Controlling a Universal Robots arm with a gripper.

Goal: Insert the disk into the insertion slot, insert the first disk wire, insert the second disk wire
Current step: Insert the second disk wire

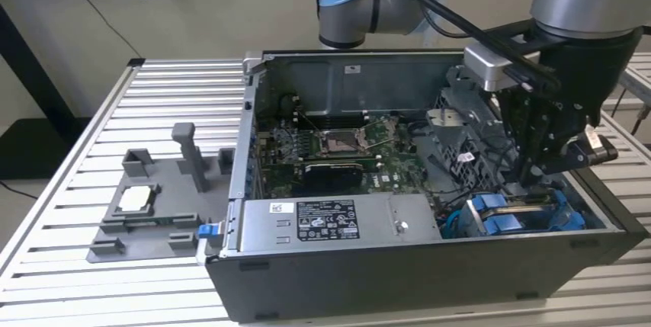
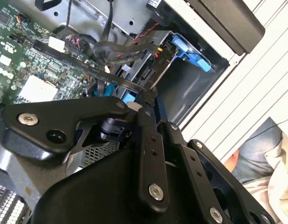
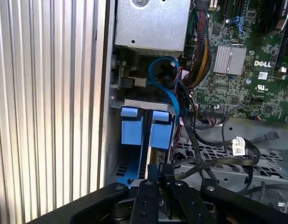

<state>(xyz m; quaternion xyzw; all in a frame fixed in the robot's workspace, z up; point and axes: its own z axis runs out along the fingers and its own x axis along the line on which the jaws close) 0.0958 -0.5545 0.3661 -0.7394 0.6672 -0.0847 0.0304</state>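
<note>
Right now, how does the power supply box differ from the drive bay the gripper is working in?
The power supply box is silver with a printed label and closed; the drive bay is dark with blue plastic tabs and open on top. The power supply box sits free of the arm, while the gripper reaches down into the drive bay. Both sit along the computer case's front wall.

The work surface is a ribbed aluminium table (image 1: 61, 213) of parallel slats (lengthwise grooves throughout). Behind it stands a plain beige wall (image 1: 203, 7). A dark post (image 1: 30, 60) rises at the exterior view's left. Lighting is even.
</note>
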